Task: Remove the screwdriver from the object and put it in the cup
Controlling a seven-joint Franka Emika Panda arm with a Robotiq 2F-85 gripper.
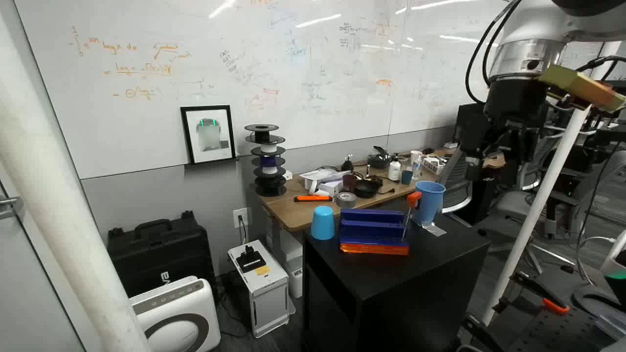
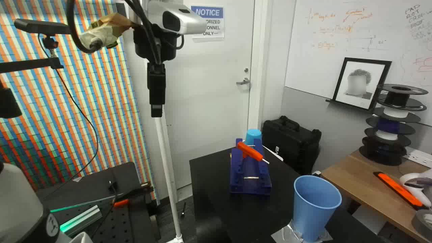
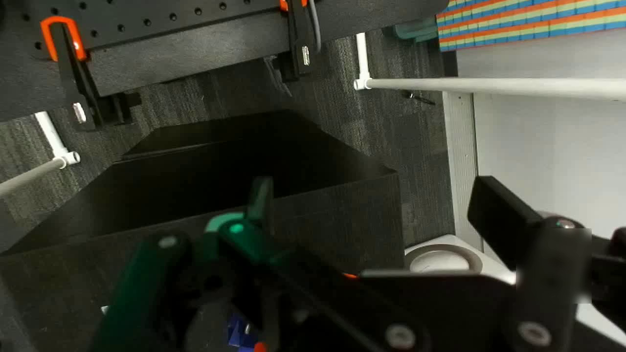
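The screwdriver, with an orange T-shaped handle (image 1: 414, 198) (image 2: 249, 151) and thin metal shaft, stands in the dark blue block (image 1: 371, 225) (image 2: 250, 184). The block has an orange lower side in an exterior view. The tall medium-blue cup (image 1: 430, 203) (image 2: 316, 206) stands upright beside the block, its base on clear tape. My gripper (image 1: 496, 154) (image 2: 156, 109) is raised high, well away from block and cup. In the wrist view its fingers (image 3: 381, 208) are wide apart with nothing between them. A bit of the block (image 3: 238, 332) shows below them; the cup is out of view there.
A black cabinet (image 1: 391, 274) bears block and cups. A shorter light-blue cup (image 1: 323, 222) stands upside down beside the block. A white pole (image 1: 543, 205) rises near the arm. A cluttered wooden desk (image 1: 288, 210) adjoins the cabinet. A pegboard table (image 3: 171, 54) shows in the wrist view.
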